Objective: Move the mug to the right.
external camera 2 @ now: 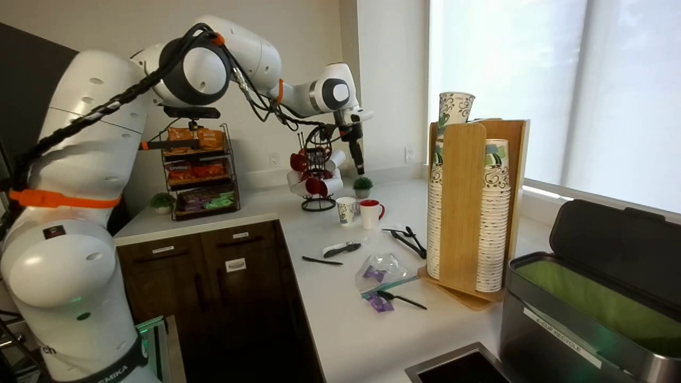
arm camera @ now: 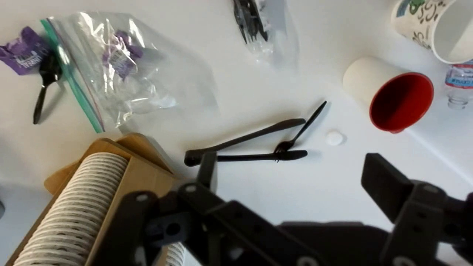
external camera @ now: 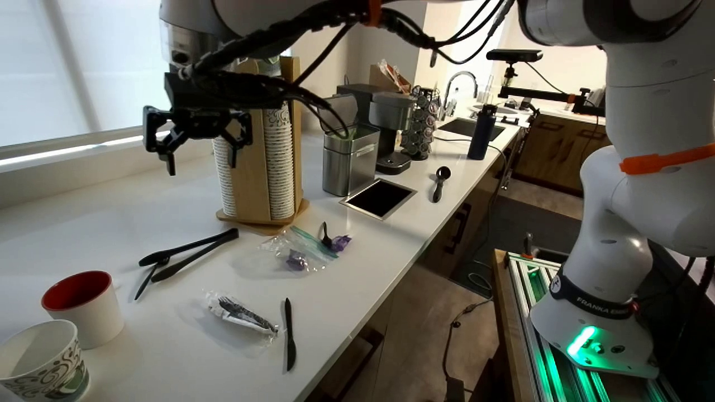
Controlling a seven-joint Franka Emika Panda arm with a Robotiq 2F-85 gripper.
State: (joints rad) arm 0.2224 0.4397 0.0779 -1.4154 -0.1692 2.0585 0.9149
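- Beneath the gripper (external camera: 201, 163), well below its tips: white counter (external camera: 329, 293), with broad bare patches between scattered cutlery.
- Well apart from the gripper on one flank: the counter's front edge (external camera: 388, 289); on the opposite flank, a window (external camera: 72, 61).
- Low and left of the gripper in the wrist view: wooden cup stand (external camera 2: 462, 207), tall, loaded with paper cups (arm camera: 74, 210); gap to the nearer finger impossible to judge.
- Under the gap between the fingers (arm camera: 384, 188): black tongs (arm camera: 258, 135) flat on the counter, with a black fork (arm camera: 309, 122) laid across one leg.
- Farther ahead of the gripper in the wrist view: wrapped cutlery (arm camera: 255, 22); ahead and to the left, a clear zip bag (arm camera: 159, 96).
- From base to gripper: arm (external camera 2: 260, 56) stretched high out over the counter, wrist bent over, gripper pointed down.
- At the gripper itself: released, fingers spread wide, with only counter, tongs and fork in view between them.
- Ahead and to the right of the finger gap in the wrist view, lower than the fingertips and well clear of them: mug (arm camera: 388, 92), upright on the counter, white outside, red inside.
- Between tongs and mug, near the line of the right-hand finger in the wrist view: small white disc (arm camera: 334, 137).
- Just beside the mug, farther from the gripper: patterned cup (arm camera: 425, 27).
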